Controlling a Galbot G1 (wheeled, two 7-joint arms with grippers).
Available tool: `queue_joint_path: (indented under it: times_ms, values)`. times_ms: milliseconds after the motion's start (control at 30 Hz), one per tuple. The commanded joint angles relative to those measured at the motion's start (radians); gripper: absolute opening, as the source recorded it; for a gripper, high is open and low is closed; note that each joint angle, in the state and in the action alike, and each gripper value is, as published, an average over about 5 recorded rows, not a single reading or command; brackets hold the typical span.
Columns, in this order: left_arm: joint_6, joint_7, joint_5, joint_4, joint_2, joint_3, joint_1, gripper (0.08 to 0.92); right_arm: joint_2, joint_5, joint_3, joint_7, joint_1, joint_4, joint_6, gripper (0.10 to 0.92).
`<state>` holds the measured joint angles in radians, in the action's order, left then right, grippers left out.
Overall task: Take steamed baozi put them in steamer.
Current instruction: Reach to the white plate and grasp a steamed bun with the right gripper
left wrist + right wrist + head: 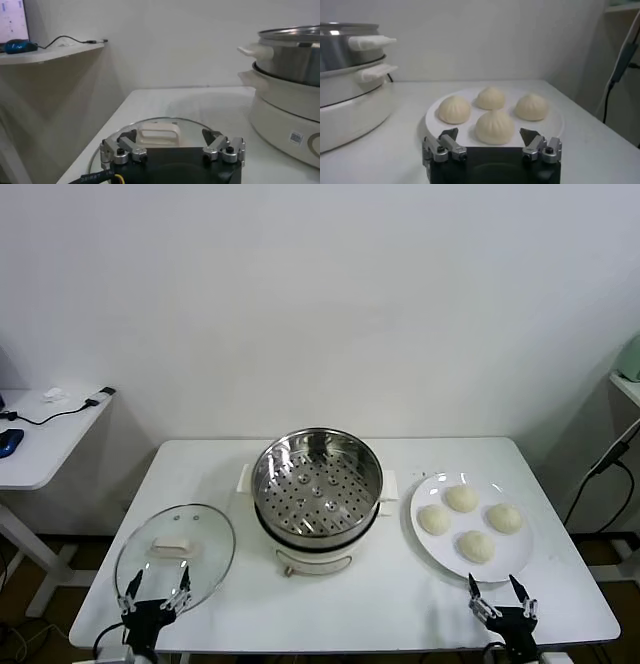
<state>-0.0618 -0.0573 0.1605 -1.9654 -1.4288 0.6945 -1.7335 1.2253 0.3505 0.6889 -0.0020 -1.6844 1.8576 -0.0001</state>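
White desk point(400, 604) against a plain white wall point(330, 294), round glass lid point(176, 556) with white handle lying flat at the desk's front left, white plate point(432, 546) at right, side table point(45, 439) far left carrying a blue mouse point(8, 443) and black cable point(60, 412)

Steamer point(317, 489) stands between lid point(175, 552), left, and baozi plate point(432, 546), right.

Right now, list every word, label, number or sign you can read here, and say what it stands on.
No text is readable.
A small square sticker like a QR code sits on the white base of the steamer: too small to read.
White printing on the cable by the left gripper: blurred, unreadable.
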Motion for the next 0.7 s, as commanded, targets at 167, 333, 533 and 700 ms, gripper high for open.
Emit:
queue_joint_path:
  times_ms: [167,333,533,700]
  values:
    - [0.005,0.000,-0.003,-0.001,0.001,-0.005,0.002,0.823,-0.214,-0.047,0.033,0.005,0.325,-0.008,-0.254,0.823]
    - [0.011,0.001,-0.002,0.001,0.008,-0.007,0.005,0.823,-0.411,-0.059,-0.102,-0.054,0.599,-0.151,-0.305,0.823]
    - [0.009,0.002,-0.001,0.002,0.007,-0.008,0.008,0.823,-0.643,-0.156,-0.441,-0.370,0.913,-0.337,-0.275,0.823]
    - [0.007,0.003,0.001,0.000,0.002,-0.005,0.005,0.823,-0.773,-0.270,-0.809,-0.709,1.202,-0.483,-0.152,0.823]
